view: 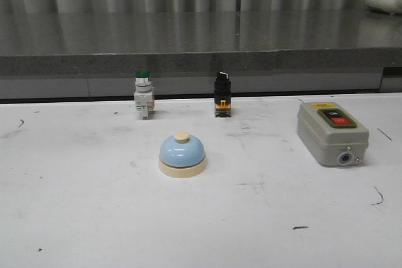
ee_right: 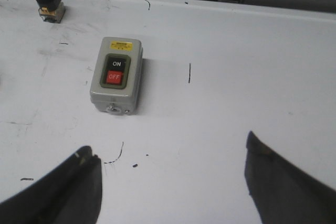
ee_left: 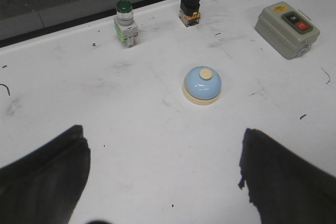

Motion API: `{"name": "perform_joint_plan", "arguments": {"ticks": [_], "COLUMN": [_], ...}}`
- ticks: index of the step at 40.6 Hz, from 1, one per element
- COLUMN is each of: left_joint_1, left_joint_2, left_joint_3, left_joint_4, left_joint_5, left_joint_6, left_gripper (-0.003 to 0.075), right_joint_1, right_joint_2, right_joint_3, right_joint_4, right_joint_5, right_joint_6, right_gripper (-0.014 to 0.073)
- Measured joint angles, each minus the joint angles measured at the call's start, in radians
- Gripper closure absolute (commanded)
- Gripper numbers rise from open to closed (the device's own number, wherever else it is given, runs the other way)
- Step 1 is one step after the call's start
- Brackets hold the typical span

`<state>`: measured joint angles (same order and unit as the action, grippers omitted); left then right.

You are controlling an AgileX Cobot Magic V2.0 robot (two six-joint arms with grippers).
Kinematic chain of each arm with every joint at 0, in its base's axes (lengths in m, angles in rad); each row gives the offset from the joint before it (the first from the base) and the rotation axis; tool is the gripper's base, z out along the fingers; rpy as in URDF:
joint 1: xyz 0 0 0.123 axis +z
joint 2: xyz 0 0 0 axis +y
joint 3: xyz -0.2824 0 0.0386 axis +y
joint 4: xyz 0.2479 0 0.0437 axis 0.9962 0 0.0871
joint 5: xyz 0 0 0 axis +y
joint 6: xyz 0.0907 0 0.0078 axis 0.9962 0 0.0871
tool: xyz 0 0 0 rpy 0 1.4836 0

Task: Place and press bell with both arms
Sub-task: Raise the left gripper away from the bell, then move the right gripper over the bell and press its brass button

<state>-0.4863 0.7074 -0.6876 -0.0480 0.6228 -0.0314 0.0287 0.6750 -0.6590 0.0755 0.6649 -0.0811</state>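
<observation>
The light-blue bell (view: pixel 182 155) with cream base and cream button stands upright on the white table, near the middle. It also shows in the left wrist view (ee_left: pixel 202 85), well ahead of my left gripper (ee_left: pixel 163 145), which is open and empty above bare table. My right gripper (ee_right: pixel 170 153) is open and empty too, above bare table short of the grey switch box. The bell is out of the right wrist view. Neither arm shows in the front view.
A grey switch box (view: pixel 331 133) with black ON and red OFF buttons lies at the right. A green-capped push-button (view: pixel 143 94) and a black selector switch (view: pixel 222 94) stand at the back. A dark grey ledge (view: pixel 188 61) runs behind the table.
</observation>
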Motion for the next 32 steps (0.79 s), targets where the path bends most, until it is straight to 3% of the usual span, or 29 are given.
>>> {"name": "perform_joint_plan", "arguments": {"ticks": [11,21,27,32], "left_joint_1": [0.000,0.000,0.000,0.000], "left_joint_2": [0.000,0.000,0.000,0.000], "left_joint_3": [0.000,0.000,0.002,0.002], "left_joint_4": [0.000,-0.001,-0.001,-0.001], "left_joint_5": [0.000,0.000,0.000,0.000], "left_joint_6": [0.000,0.000,0.000,0.000], "left_gripper": [0.0153,0.0153,0.0153,0.0153], "right_joint_1": [0.000,0.090,0.183,0.269], "right_joint_2": [0.000,0.092,0.178,0.261], "right_joint_3": [0.000,-0.104,-0.187,-0.249], "right_joint_4": [0.012,0.038,0.040,0.040], "right_joint_5": [-0.004,0.101,0.143,0.150], "right_joint_6": [0.000,-0.013,-0.044,-0.045], "right_gripper": [0.0041,0.0486,0.0632,0.0663]}}
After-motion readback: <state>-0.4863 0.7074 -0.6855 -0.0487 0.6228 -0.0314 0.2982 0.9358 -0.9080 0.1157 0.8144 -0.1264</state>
